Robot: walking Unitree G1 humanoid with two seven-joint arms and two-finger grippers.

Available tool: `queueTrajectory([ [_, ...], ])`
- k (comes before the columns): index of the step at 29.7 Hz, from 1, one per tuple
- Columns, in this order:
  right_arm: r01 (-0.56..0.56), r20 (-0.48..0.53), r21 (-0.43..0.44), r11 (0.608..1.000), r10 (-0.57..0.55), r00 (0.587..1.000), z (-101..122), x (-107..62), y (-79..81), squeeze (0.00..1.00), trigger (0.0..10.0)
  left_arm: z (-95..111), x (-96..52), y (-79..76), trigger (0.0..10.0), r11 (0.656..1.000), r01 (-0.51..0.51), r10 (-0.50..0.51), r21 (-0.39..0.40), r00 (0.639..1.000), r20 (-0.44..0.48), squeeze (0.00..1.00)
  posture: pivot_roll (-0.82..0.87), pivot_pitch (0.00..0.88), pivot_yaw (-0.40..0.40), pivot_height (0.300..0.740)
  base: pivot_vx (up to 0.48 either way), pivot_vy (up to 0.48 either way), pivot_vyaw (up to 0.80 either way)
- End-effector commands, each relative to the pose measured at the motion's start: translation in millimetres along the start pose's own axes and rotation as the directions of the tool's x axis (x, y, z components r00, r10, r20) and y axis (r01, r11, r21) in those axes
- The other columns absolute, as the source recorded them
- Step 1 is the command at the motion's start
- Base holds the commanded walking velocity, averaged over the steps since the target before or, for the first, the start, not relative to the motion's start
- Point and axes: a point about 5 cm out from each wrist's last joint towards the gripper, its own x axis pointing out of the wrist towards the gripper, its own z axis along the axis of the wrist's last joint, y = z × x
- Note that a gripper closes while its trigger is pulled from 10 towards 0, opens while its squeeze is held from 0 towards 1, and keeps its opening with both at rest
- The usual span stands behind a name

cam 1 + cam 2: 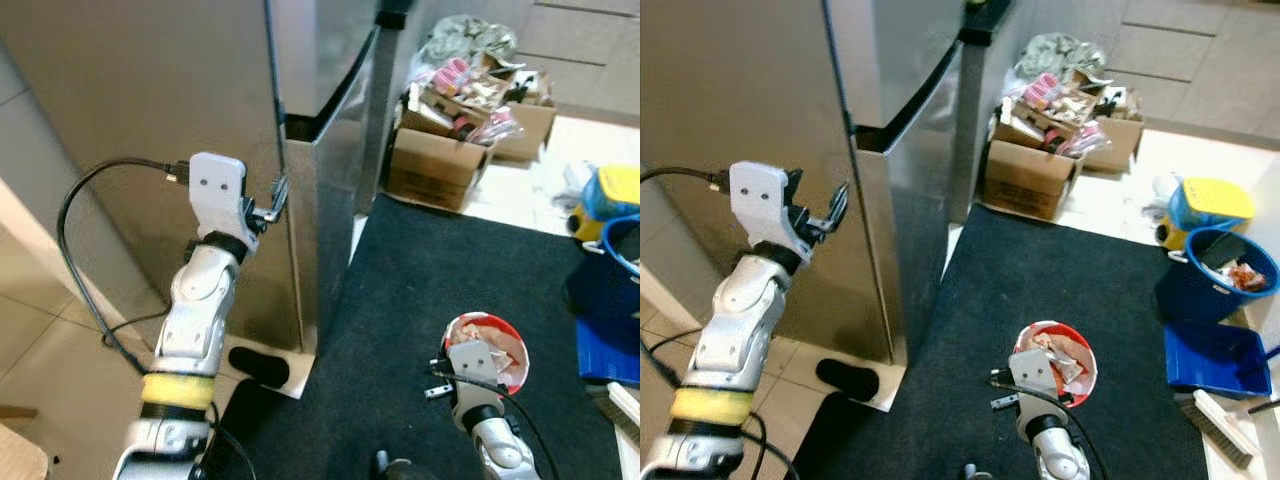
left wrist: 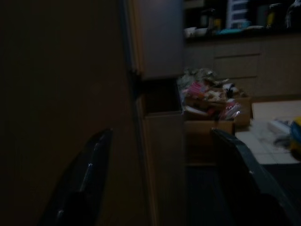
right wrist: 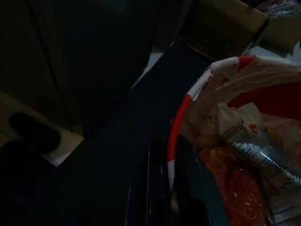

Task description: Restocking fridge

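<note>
The left gripper (image 1: 830, 215) is raised beside the fridge (image 1: 880, 110) door edge, fingers apart (nothing between them). Low over the black mat (image 1: 1060, 280), the right gripper (image 3: 171, 188) pinches the rim of a red bucket (image 1: 1055, 362) of packets.

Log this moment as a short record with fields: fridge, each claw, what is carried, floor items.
fridge: steel fridge, both doors shut
left claw: left claw raised at the fridge door's edge, fingers open, holding nothing
right claw: right claw low over the dark mat, shut on the rim of the red bowl
carried: red bowl holds snack packets
floor items: cardboard boxes of packets beside the fridge; blue bucket, blue dustpan
</note>
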Motion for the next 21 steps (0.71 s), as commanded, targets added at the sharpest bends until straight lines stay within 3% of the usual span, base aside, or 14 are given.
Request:
queueTrajectory([
  [1, 0.008, 0.023, -0.002, 1.000, -0.008, 1.000, 4.5, 1.8, -1.0, 0.00, 10.0, -11.5, 0.1, -3.9, 10.0, 1.000, 0.016, -0.017, -0.015, 0.999, -0.048, 1.00, -0.08, 0.092, -0.006, 0.727, 0.000, 0.000, 0.00],
  [6, 0.011, 0.026, -0.003, 1.000, -0.011, 1.000, 4.0, 1.0, -1.3, 0.00, 10.0, -11.4, 15.2, 2.2, 10.0, 1.000, 0.004, -0.003, 0.012, 0.998, -0.061, 1.00, -0.10, 0.093, 0.000, 0.727, 0.000, 0.000, 0.00],
  [7, 0.013, 0.026, -0.003, 1.000, -0.013, 1.000, 3.9, 0.8, -1.7, 0.00, 10.0, -12.2, 17.5, 5.2, 10.0, 1.000, -0.004, 0.006, 0.022, 0.998, -0.068, 0.40, -0.09, 0.094, 0.000, 0.727, 0.000, 0.000, 0.00],
  [9, 0.014, 0.026, -0.002, 1.000, -0.014, 1.000, 3.8, 0.7, -1.9, 0.00, 10.0, -12.8, 19.4, 7.2, 10.0, 1.000, -0.009, 0.011, 0.028, 0.997, -0.074, 0.40, -0.09, 0.094, 0.000, 0.727, 0.000, 0.000, 0.00],
  [10, 0.014, 0.026, -0.002, 1.000, -0.014, 1.000, 3.9, 0.8, -1.7, 0.00, 10.0, -14.2, 23.5, 11.8, 10.0, 0.999, -0.029, 0.032, 0.045, 0.996, -0.084, 0.00, -0.09, 0.096, 0.001, 0.727, 0.000, 0.000, 0.00],
  [13, 0.012, 0.027, -0.002, 1.000, -0.011, 1.000, 4.4, 1.2, -0.6, 0.00, 10.0, -15.9, 33.7, 24.8, 10.0, 0.993, -0.079, 0.088, 0.085, 0.990, -0.106, 0.00, -0.09, 0.097, 0.003, 0.727, 0.000, 0.000, 0.00],
  [20, 0.018, 0.033, 0.004, 1.000, -0.018, 0.999, 5.6, 1.5, 0.7, 0.00, 10.0, -15.0, 38.1, 41.3, 10.0, 0.991, -0.080, 0.093, 0.107, 0.988, -0.120, 0.00, -0.10, 0.100, 0.013, 0.727, 0.000, 0.000, 0.00],
  [21, 0.021, 0.032, 0.005, 1.000, -0.021, 0.999, 5.2, 1.3, 0.1, 0.00, 10.0, -17.5, 37.3, 46.4, 0.0, 0.991, -0.073, 0.088, 0.116, 0.988, -0.130, 0.00, -0.10, 0.102, 0.010, 0.727, 0.000, 0.000, 0.00],
])
